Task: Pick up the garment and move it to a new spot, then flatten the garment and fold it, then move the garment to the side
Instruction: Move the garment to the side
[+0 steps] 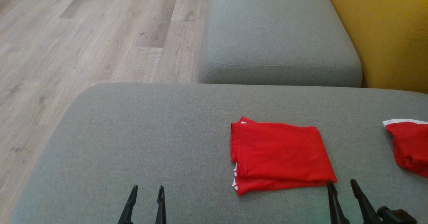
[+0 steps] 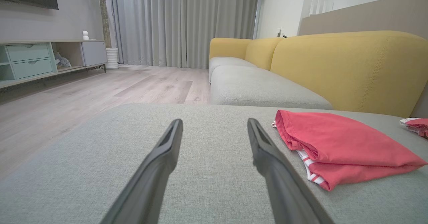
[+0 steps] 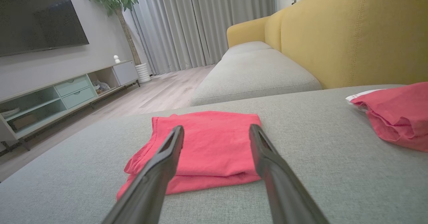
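The folded red garment (image 1: 281,153) lies flat as a compact rectangle on the grey sofa seat cushion (image 1: 133,143), right of centre and towards the near edge. White striped trim shows at its near left corner. Folding appears complete, so the step in hand is judged to be moving it to the side. The right tool (image 1: 341,182) stands with jaws apart and empty, its tips just beside the garment's near right corner; whether they touch it cannot be told. The left tool (image 1: 147,188) is likewise spread and empty, well apart from the garment near the same edge. Recommendation: grip through every layer at the near edge, one tool at each near corner, so the stack lifts or slides as one piece and the fold holds. A second red garment (image 1: 409,147) lies at the right edge; set the folded one down short of it.
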{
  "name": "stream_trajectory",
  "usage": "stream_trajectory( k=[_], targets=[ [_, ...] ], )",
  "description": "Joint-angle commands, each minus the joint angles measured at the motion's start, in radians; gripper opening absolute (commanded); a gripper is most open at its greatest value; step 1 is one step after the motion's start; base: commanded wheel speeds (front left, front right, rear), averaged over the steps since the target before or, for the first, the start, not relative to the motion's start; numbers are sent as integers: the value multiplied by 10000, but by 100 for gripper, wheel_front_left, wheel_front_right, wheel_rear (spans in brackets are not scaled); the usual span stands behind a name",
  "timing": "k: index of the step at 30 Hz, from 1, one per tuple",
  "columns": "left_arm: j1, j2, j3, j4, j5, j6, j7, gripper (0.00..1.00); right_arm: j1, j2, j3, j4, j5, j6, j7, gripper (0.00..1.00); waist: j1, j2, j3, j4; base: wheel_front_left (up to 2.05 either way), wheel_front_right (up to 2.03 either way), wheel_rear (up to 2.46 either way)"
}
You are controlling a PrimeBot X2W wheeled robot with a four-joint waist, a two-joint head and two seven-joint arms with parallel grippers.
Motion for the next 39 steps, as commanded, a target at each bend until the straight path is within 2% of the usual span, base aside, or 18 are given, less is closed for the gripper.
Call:
stream_trajectory(
  k=[1, 15, 27, 39],
  targets=[
    [-374, -76, 373, -253, 94, 19, -51, 100, -335, -81, 120, -315, -108, 67, -135, 100, 0, 0, 6, 3, 0, 0, 0],
    [-373, -76, 456, -277, 72, 117, -51, 100, -415, -83, 124, -272, -248, 67, -135, 100, 0, 0, 198, -182, 0, 0, 0],
    [-608, -76, 204, -563, 145, 283, -51, 100, -1146, -141, -105, -73, -352, 67, -135, 100, 0, 0, 1173, -426, 0, 0, 0],
    [-1164, -76, -280, -803, 240, 414, -51, 100, -3343, -893, -187, 1693, 262, 67, -124, 100, 0, 0, 2191, -409, 0, 0, 0]
  ],
)
